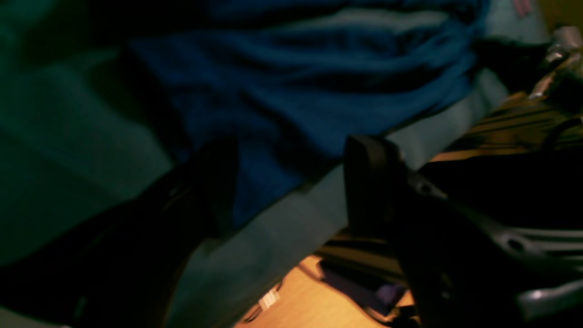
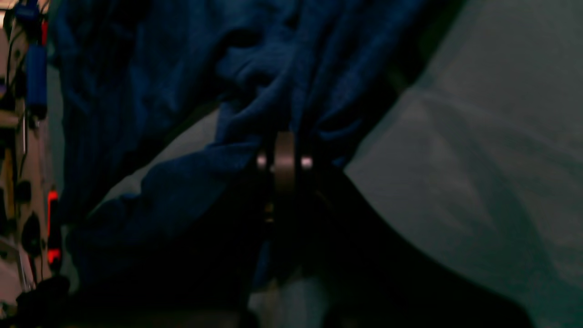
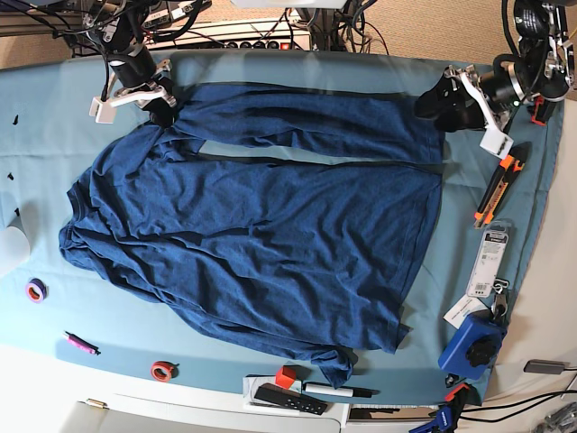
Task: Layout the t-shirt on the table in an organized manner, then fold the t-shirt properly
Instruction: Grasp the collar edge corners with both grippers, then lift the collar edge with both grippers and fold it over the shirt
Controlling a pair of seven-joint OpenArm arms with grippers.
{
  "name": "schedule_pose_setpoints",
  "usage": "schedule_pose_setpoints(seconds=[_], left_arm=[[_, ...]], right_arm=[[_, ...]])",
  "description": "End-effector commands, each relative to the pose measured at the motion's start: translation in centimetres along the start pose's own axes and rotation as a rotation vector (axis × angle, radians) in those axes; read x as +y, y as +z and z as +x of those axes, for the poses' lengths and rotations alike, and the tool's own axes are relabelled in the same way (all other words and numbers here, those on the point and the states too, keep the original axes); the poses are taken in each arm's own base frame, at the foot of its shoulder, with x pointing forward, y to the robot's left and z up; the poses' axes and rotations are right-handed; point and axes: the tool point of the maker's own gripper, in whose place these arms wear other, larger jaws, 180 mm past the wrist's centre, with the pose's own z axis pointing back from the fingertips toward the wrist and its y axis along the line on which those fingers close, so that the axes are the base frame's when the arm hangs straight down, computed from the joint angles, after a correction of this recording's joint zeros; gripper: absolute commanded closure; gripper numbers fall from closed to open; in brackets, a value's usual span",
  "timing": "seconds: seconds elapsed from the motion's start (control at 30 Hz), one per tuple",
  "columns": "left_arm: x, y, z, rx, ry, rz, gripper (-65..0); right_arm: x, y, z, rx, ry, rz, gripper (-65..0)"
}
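The dark navy t-shirt (image 3: 261, 234) lies spread across the teal table (image 3: 36, 117), with one long sleeve (image 3: 306, 122) stretched along the far edge. My right gripper (image 3: 165, 110) is at the far left, where that sleeve meets the body. In the right wrist view my right gripper (image 2: 284, 157) is shut on a bunched fold of the t-shirt (image 2: 255, 73). My left gripper (image 3: 431, 104) sits at the sleeve's far right end. In the left wrist view my left gripper (image 1: 291, 182) is open, its fingers (image 1: 371, 182) straddling the t-shirt's edge (image 1: 296, 100) near the table's edge (image 1: 282, 228).
Along the front edge lie a purple tape ring (image 3: 35, 290), a pink marker (image 3: 79, 343), a red tape ring (image 3: 163, 370), a red block (image 3: 286, 376) and a black remote (image 3: 288, 399). On the right are an orange-black tool (image 3: 496, 189), a packet (image 3: 489, 262) and a blue device (image 3: 472, 347).
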Motion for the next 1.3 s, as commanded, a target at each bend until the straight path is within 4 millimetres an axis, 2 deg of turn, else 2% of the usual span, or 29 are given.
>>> schedule_pose_setpoints(seconds=[0.0,0.23,0.4,0.53,0.63,0.77,0.8,0.87,1.0,1.1,1.27], left_arm=[[0.4,0.5,0.8,-0.020,-0.025,0.024,-35.4],[2.9,0.7,0.7,-0.006,-0.054,0.163,-35.4],[2.5,0.1,0.2,0.000,-0.036,0.149,-35.4],[2.3,-1.3,-2.2,0.052,0.034,0.127,-35.4],[1.4,-2.5,-4.1,0.092,0.071,0.077,-35.4],[0.1,-3.2,-4.5,0.098,0.079,0.018,-35.3],[-0.1,-3.3,-4.4,0.097,0.075,0.007,-33.6],[-0.4,-3.3,-4.3,0.091,0.076,-0.010,-25.6],[-0.9,-3.3,-4.1,0.080,0.071,-0.033,0.0],[-1.2,-3.3,-3.7,0.067,0.073,-0.044,0.0],[-3.3,-3.1,-2.0,0.032,-0.005,-0.119,0.0]], right_arm=[[0.5,0.2,0.9,-0.031,0.014,0.022,0.0],[0.5,0.2,0.9,-0.032,0.013,0.022,0.0],[0.5,0.2,0.9,-0.031,0.014,0.021,0.0],[0.5,0.2,0.9,-0.032,0.013,0.022,0.0],[0.5,0.2,0.9,-0.032,0.013,0.022,0.0],[0.5,0.2,0.9,-0.032,0.013,0.022,0.0],[0.5,0.2,0.9,-0.032,0.013,0.022,0.0],[0.5,0.2,0.9,-0.031,0.013,0.021,0.0],[0.6,0.2,0.8,-0.026,0.009,0.028,0.0],[1.5,0.3,0.5,-0.005,0.004,0.076,0.0],[2.0,0.4,0.3,0.004,0.029,0.106,0.0]])
